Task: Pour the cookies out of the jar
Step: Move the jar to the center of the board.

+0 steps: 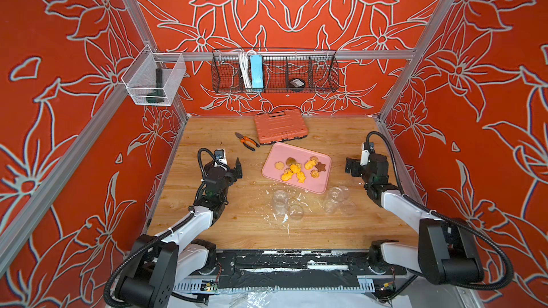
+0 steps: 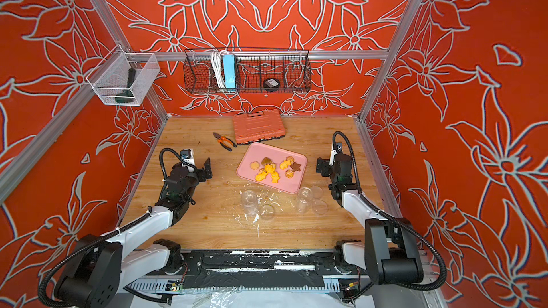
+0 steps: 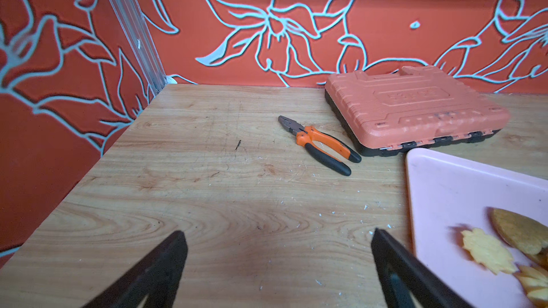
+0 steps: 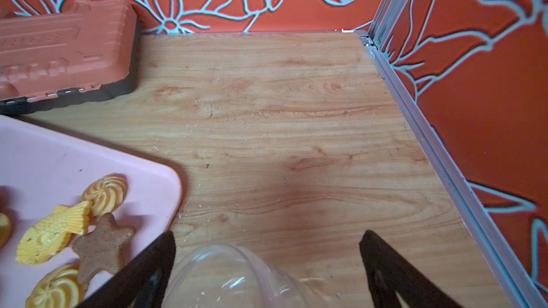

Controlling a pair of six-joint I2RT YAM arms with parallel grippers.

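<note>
While the left claw (image 3: 278, 237) and right claw (image 4: 267, 237) both stand released and empty, the cookies (image 1: 295, 168) lie on the pink tray (image 1: 296, 151) between them, a clear jar (image 1: 333, 200) near the right claw.

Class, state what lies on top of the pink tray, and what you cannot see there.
About ten cookies lie on the pink tray: orange-yellow ones, tan ones, one brown star. Some overlap, hiding parts beneath.

Cookies (image 1: 299, 168) lay on pink tray (image 1: 296, 151). Clear jar (image 1: 280, 201), second clear jar (image 1: 333, 200) sat on bench (image 1: 237, 232) near tray. Left gripper (image 1: 237, 170), right gripper (image 1: 350, 167) flanked tray, not touching.
</note>
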